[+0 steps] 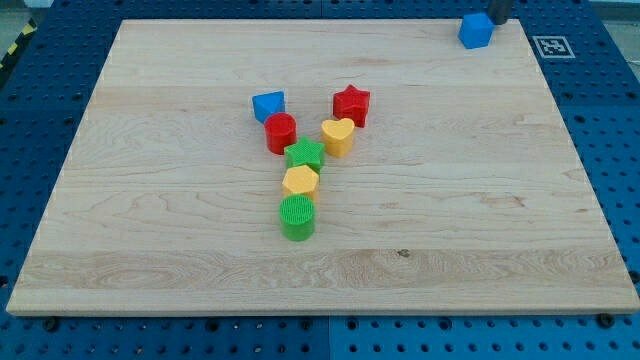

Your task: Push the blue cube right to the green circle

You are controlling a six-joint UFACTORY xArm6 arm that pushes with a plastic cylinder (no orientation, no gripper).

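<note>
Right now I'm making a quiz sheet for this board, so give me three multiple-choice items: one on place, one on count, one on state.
1. Where is the blue cube?
A. at the view's top right corner of the board
B. at the view's bottom left
C. in the middle cluster

2. How many red blocks are on the board?
A. one
B. two
C. four

3. How does the green circle stand to the yellow hexagon?
A. far apart from it
B. stacked on top of it
C. just below it in the view, close by

Answers:
1 A: it sits alone by the top right edge, with my tip right beside it.
2 B: a red cylinder and a red star.
3 C: it ends the line of blocks under the hexagon.
</note>
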